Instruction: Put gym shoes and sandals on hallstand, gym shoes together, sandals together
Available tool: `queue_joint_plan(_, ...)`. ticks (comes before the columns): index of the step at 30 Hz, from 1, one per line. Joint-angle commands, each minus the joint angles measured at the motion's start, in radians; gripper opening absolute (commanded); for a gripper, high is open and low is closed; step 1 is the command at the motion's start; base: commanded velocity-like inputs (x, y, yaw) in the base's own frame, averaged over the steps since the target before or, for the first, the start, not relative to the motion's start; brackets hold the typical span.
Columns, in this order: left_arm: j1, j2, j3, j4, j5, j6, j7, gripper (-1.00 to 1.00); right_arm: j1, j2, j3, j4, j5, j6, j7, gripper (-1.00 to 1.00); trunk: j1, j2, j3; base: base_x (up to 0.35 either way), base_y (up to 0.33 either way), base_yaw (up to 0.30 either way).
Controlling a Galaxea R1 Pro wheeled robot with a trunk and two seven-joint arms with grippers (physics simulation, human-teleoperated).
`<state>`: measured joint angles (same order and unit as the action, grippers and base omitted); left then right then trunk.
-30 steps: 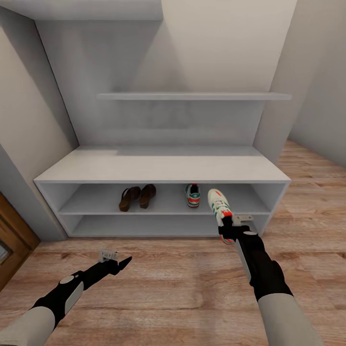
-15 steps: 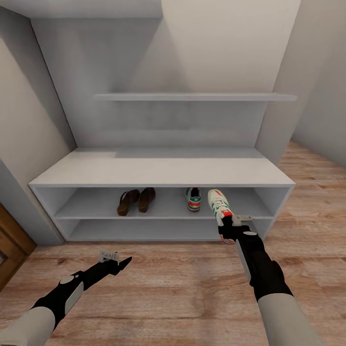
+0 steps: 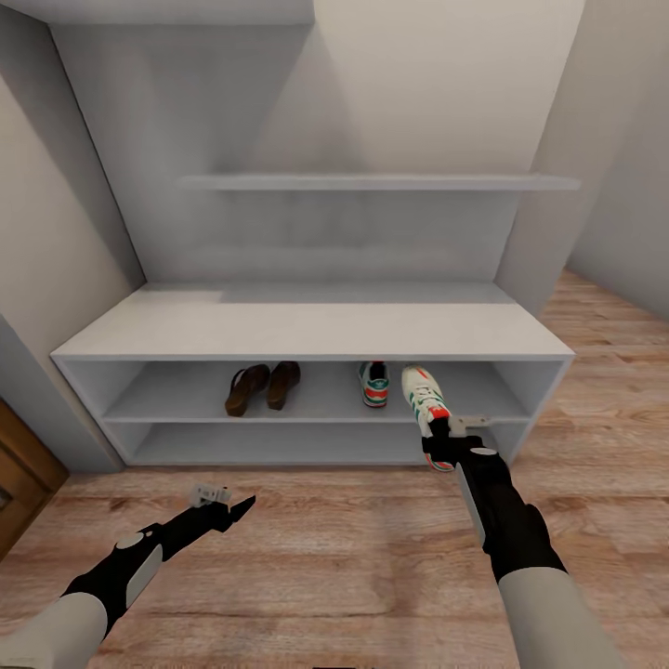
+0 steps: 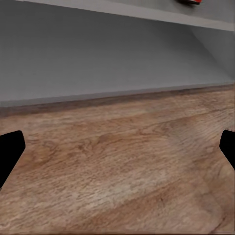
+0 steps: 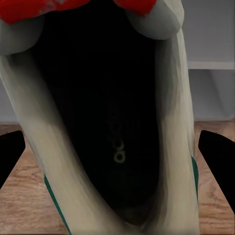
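head view: the white hallstand is standing against the grey wall, with a thin wall shelf hanging above it. on its upper shelf tier the two sandals are lying side by side, a little toward the left of the tier's middle. right of the middle, one gym shoe is sitting on the same tier, heel toward the front edge. the second gym shoe is hanging in the air just in front of that tier's front edge, close beside the first one and to its right, toe pointing into the rack — the right gripper is clamping it at the heel end. the left gripper is hovering low over the corridor floor, well short of the rack's left half, holding nothing.

left wrist view: the fingertips are showing dark at the two sides, spread wide apart, with bare wood planks between them. the rack's grey bottom tier is running across beyond, and a sliver of red-orange is peeking over the tier edge above.

right wrist view: the held shoe is sitting right up against the camera — dark opening and insole, white collar, red-orange patches, green at the rim. the gripper's dark fingers are flanking it on either side, with shelf edge and floor behind.
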<state>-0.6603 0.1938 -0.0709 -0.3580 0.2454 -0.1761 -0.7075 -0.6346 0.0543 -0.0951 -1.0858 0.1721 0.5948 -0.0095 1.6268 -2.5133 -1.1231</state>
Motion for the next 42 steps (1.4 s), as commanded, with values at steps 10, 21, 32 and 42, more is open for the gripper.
queue_joint_plan(10,-0.001,0.001,-0.007,0.002,0.006,-0.006,0.000,1.00,-0.001,0.001,-0.002,-0.002,0.007,0.005,0.002,-1.00,0.004,-0.003,-0.040,0.000,0.000,0.000)
queue_joint_plan(21,-0.001,0.001,-0.007,0.001,0.006,-0.006,-0.001,1.00,-0.001,0.001,-0.002,-0.002,0.007,0.005,0.002,-1.00,0.009,-0.005,-0.078,0.000,0.000,0.000)
queue_joint_plan(32,-0.001,0.001,-0.007,0.001,0.006,-0.006,0.000,1.00,-0.001,0.001,-0.002,-0.002,0.007,0.005,0.002,-1.00,0.009,-0.005,-0.078,0.053,0.005,0.000)
queue_joint_plan(42,0.000,0.001,-0.008,0.001,0.006,-0.006,0.000,1.00,-0.001,0.001,-0.002,-0.002,0.007,0.005,0.002,-1.00,0.009,-0.005,-0.078,0.222,0.004,0.000)
